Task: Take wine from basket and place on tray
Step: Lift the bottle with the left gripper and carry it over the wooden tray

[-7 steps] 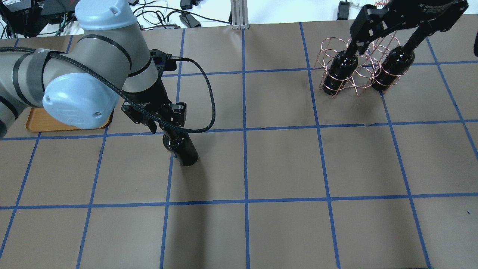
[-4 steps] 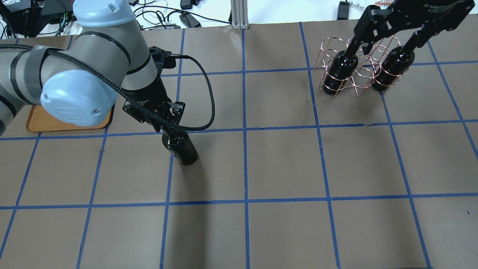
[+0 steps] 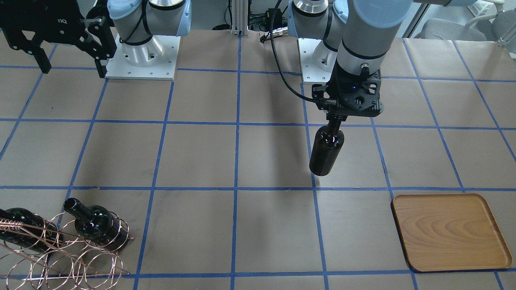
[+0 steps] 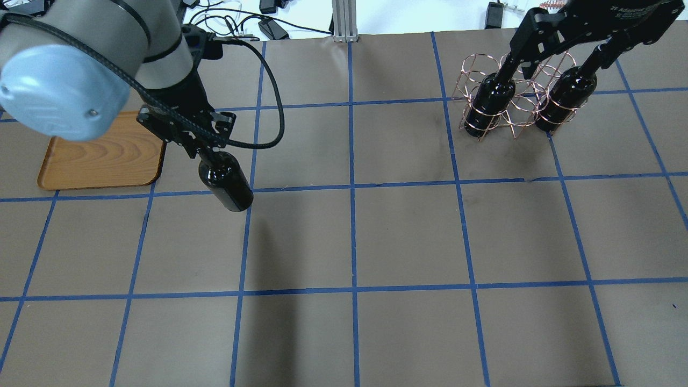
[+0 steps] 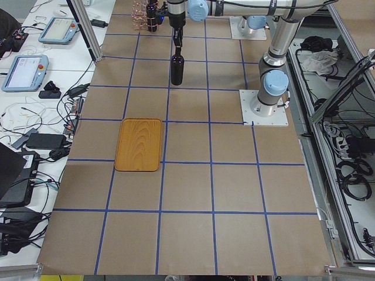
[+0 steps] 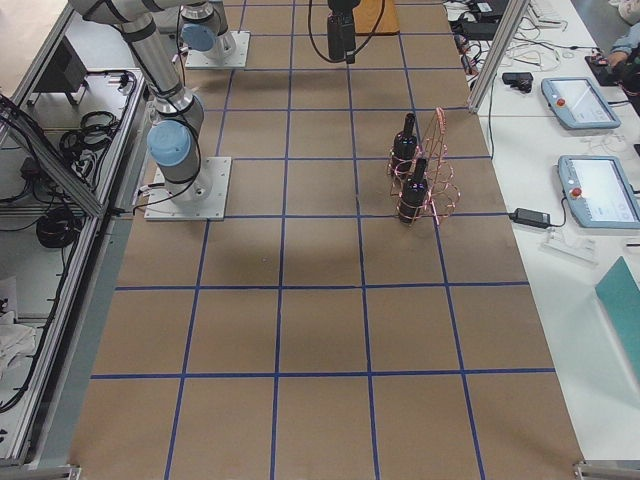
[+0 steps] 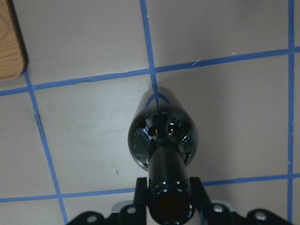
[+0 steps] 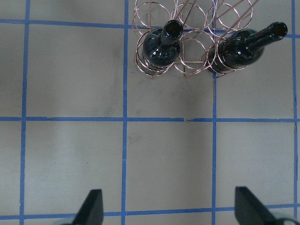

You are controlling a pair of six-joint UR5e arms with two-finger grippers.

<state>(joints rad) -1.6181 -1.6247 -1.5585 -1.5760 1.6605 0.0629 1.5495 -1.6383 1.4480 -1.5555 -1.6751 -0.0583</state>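
Observation:
My left gripper [image 4: 200,149] is shut on the neck of a near-black wine bottle [image 4: 226,184], which hangs upright above the table just right of the wooden tray [image 4: 105,157]. The front-facing view shows the same gripper [image 3: 336,119], bottle [image 3: 326,152] and empty tray [image 3: 449,231]. In the left wrist view the bottle [image 7: 162,136] hangs below me, with the tray's corner [image 7: 9,44] at top left. My right gripper [image 4: 561,54] is open and empty, high above the copper wire basket [image 4: 517,115]. The basket holds two more bottles [image 4: 486,105] [image 4: 564,99]. The right wrist view shows the basket [image 8: 192,70] beyond my open fingers [image 8: 91,208].
Brown paper with a blue tape grid covers the table. Cables, power bricks and an aluminium post [image 4: 344,21] line the far edge. The arm bases [image 3: 141,56] stand at the robot's side. Operator tablets [image 6: 575,100] lie on a side bench.
My left arm has carried the bottle left and toward the table's far side, closer to the tray, uncovering most of it. The right gripper has hardly moved.

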